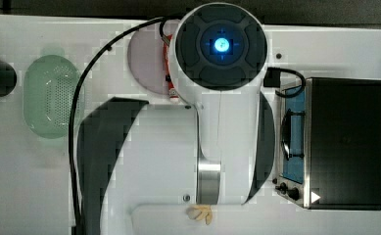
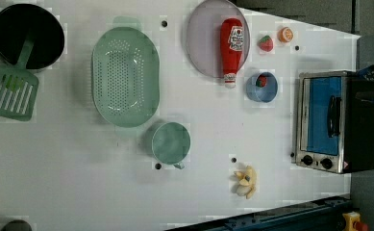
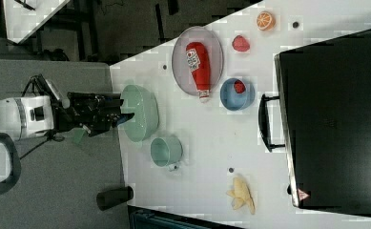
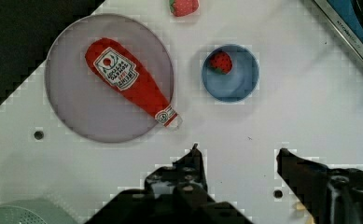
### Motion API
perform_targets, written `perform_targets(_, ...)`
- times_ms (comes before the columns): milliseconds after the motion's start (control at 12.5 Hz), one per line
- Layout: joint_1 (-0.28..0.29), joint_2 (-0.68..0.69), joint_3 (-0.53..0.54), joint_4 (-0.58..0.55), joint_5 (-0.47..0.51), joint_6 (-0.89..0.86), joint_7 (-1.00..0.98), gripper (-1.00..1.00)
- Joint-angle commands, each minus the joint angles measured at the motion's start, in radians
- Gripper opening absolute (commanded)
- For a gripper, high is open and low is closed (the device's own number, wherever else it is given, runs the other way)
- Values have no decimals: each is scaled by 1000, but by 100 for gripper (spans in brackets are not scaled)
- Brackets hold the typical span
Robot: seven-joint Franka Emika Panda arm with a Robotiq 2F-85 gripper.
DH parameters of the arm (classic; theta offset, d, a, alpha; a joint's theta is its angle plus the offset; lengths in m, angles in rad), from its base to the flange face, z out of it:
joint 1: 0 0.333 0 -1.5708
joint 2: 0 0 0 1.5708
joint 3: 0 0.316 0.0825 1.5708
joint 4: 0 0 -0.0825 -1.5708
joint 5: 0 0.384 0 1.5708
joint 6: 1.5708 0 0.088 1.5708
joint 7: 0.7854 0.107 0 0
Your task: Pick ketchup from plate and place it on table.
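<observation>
The ketchup is a slim red squeeze bottle lying flat on the pale lilac plate, its white cap poking over the rim onto the white table. In the wrist view the ketchup lies slanted across the plate. My gripper hangs well above the table beside the plate, open, with only bare table between its fingers. The right view has the gripper high over the green colander, away from the ketchup. In the top view my arm covers most of the ketchup.
A blue dish holding a strawberry sits close to the bottle's cap. A loose strawberry and an orange slice lie beyond it. Also here: a green colander, a green cup, a toaster oven and a banana.
</observation>
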Motion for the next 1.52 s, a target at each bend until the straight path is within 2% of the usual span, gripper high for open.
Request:
perform_targets(80,-79,-116,41,-119,35,-72,-11,59)
perform_targets(240,-76,-91,43,-119,35,-55,-17,99)
perform_targets(800,-50,148,82,-116,34,259,-102,100)
perform_targets(1280,-27,383,94,-99,31,583,-459,100)
perform_targets(1520,-21,507,94,-48,23,665,-591,100)
